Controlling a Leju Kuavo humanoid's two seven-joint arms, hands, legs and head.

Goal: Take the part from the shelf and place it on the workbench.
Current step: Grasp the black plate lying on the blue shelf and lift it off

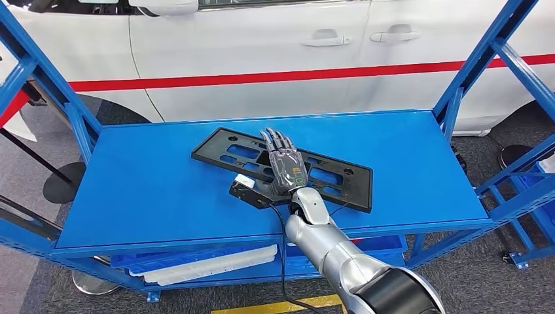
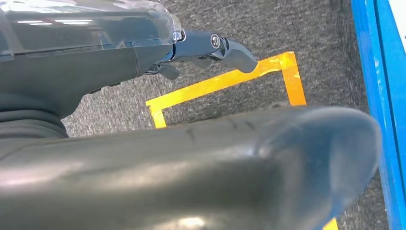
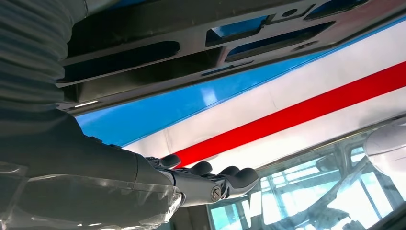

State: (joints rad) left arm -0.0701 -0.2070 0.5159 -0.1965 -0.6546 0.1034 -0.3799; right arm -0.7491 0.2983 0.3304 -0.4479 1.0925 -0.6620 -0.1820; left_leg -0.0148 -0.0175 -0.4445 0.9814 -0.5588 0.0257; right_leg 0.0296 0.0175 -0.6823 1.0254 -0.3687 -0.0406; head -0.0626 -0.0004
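Your right hand (image 1: 285,167) is laid flat over the black part (image 1: 340,176), palm down, fingers (image 1: 277,139) stretched straight and slightly fanned toward the car; it rests above or on the part's middle, nothing wrapped or pinched, so call it released; in the right wrist view the fingers (image 3: 230,178) run out straight alongside the part (image 3: 143,62), a gap showing between them and its face. You can't tell from these views whether the palm actually touches the part.

The part is a long black slotted frame lying flat on the blue shelf top (image 1: 144,190), set at an angle, roughly centred, its far left corner close to the back edge; a small black block with a white label (image 1: 245,185) just beside the wrist is your own wrist camera.

Your left hand (image 2: 210,48) hangs low over grey carpet (image 2: 287,28) and yellow floor tape (image 2: 225,81); fingers look loosely extended with nothing in them, open.

Beyond the shelf: a white car (image 1: 262,52) with a red stripe; blue frame uprights (image 1: 478,59) either side; white trays (image 1: 209,263) on the lower level.
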